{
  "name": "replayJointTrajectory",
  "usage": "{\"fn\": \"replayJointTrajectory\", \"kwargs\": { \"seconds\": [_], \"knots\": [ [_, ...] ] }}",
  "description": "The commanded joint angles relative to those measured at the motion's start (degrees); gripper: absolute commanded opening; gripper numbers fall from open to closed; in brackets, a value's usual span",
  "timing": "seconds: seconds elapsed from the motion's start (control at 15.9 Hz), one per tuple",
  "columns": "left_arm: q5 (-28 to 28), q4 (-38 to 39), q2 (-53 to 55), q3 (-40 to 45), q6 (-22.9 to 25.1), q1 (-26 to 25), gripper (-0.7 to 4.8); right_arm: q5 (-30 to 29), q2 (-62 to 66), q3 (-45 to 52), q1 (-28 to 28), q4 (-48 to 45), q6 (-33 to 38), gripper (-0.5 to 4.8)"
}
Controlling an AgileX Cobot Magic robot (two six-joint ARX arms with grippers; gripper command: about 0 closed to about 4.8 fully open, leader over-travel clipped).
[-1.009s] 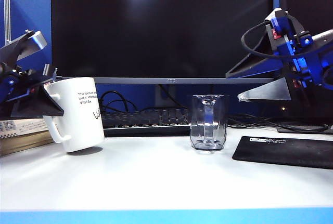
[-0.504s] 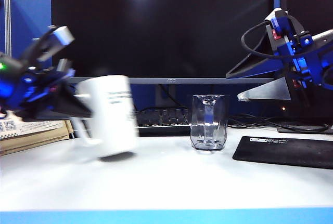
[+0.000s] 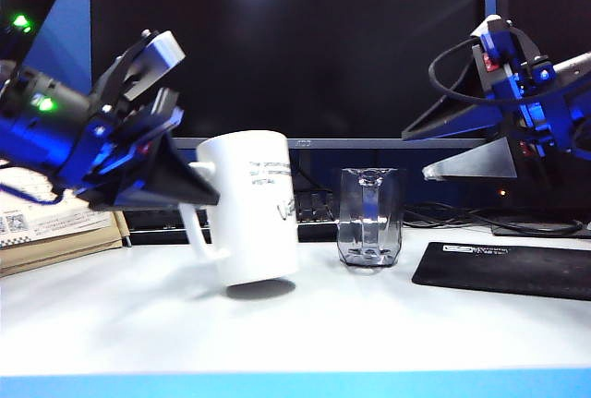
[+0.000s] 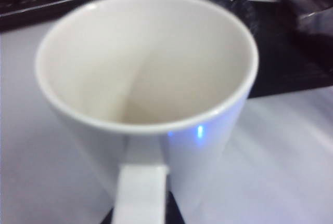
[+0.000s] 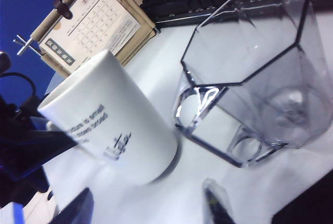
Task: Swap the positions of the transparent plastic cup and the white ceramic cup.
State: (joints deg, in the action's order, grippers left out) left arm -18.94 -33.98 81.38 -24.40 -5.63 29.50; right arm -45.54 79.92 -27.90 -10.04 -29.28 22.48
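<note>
A white table point(image 3: 369, 324) fills the foreground. On its left, the left gripper point(image 3: 194, 190) is clamped on the mug point(image 3: 249, 204), held tilted just above the surface. The clear cup point(image 3: 369, 218) stands beside it, centre. The right gripper point(image 3: 443, 149), jaws wide and empty, hovers further right.

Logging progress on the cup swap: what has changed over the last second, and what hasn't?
The left claw, shut on the white ceramic cup at its handle side, has carried it tilted from the table's left edge toward the middle, close beside the transparent plastic cup but apart. Unchanged: the transparent plastic cup's spot, the right claw open above and to its right, and the black mat.
</note>
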Motion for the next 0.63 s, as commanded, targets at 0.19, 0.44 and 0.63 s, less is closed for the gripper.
{"fn": "replayJointTrajectory", "kwargs": {
  "seconds": [0.19, 0.44, 0.63],
  "knots": [
    [-3.63, -2.49, -0.39, -0.94, -2.08, 1.64, -0.06, 3.37, -2.91, -0.17, 0.02, -0.98, 0.07, 2.71],
    [-2.71, -2.51, -0.39, -1.40, -2.10, 5.86, -0.06, 3.39, -4.48, -0.17, 0.00, 1.92, 0.15, 2.71],
    [-1.46, -1.90, -0.39, -1.38, -2.10, 7.39, -0.06, 3.48, -4.37, -0.17, 0.00, 3.54, -0.20, 2.71]
  ]
}}
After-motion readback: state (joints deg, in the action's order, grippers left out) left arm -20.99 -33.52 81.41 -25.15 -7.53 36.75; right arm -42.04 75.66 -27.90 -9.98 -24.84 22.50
